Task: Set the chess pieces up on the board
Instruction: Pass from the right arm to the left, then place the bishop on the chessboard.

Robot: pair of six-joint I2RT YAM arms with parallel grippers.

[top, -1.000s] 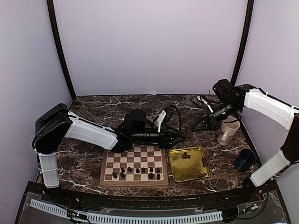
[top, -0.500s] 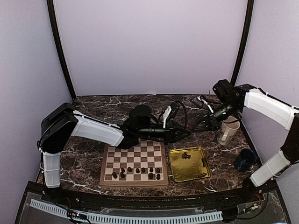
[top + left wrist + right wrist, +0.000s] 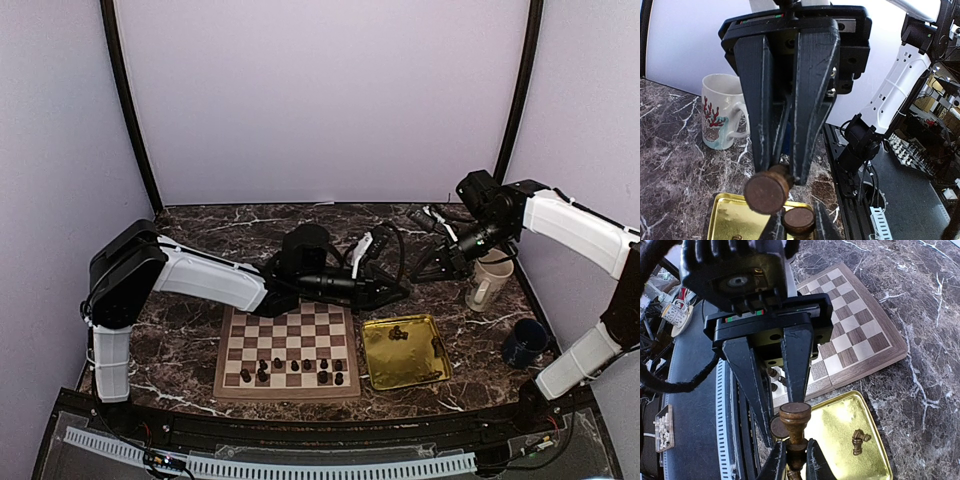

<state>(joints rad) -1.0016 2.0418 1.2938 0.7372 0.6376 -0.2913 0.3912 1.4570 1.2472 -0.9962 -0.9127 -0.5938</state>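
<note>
Your left gripper [image 3: 781, 174] has travelled to the right since a second ago and now meets your right gripper [image 3: 794, 460] tip to tip. Its fingers, spread a second ago, are now clenched on a round piece [image 3: 767, 191] at their very tips. Your right arm has not moved, and its fingers stay clamped on the stem of a brown piece [image 3: 795, 415], just beside the left fingertips; you cannot tell whether the two pieces touch. The gold tray [image 3: 408, 372] lies below both sets of fingers, with its loose pieces [image 3: 397, 333] unmoved. The board [image 3: 288, 338] sits down and to the left of the left fingers, and its chess pieces [image 3: 295, 366] stand in the two nearest rows as before.
</note>
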